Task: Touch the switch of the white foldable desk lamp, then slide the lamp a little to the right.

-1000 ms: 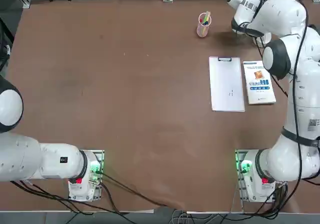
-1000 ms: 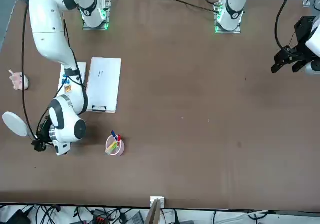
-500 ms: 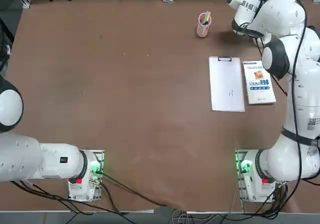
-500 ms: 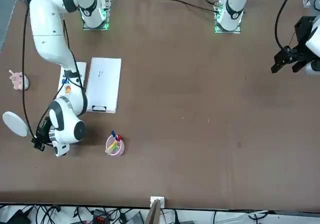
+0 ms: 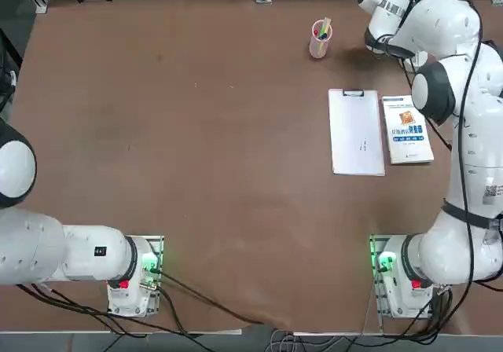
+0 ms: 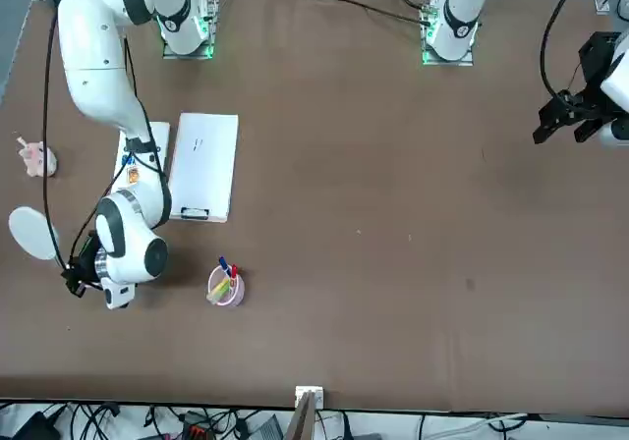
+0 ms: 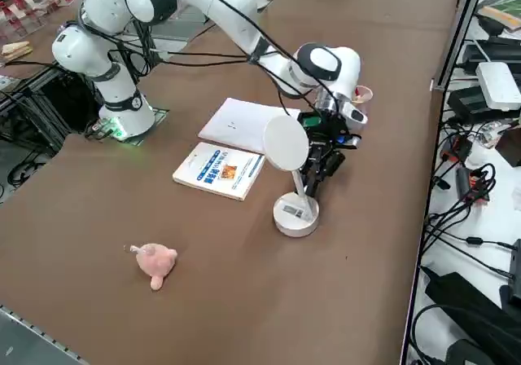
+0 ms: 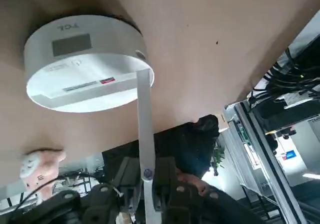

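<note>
The white foldable desk lamp (image 7: 296,215) stands on its round disc base near the table's right edge, with its round head (image 7: 286,142) raised on a thin arm. The right gripper (image 7: 314,179) sits just behind the base, low over the table. In the wrist view the fingers (image 8: 127,181) are shut on the lamp's thin arm (image 8: 144,129), and the base (image 8: 82,61) shows a grey panel. The front view shows the lamp head (image 6: 31,234) beside the gripper (image 6: 77,281). The right arm (image 5: 428,22) hides the lamp in the top view.
A pink pen cup (image 5: 320,38) stands left of the gripper. A white clipboard (image 5: 357,132) and a book (image 5: 407,129) lie nearer the robot. A pink plush toy (image 7: 155,262) lies right of the book. Cables and devices crowd the shelf beyond the table's far edge (image 7: 423,178).
The right wrist has shifted slightly by the lamp. In the front view the lamp head has moved a little toward the robot.
</note>
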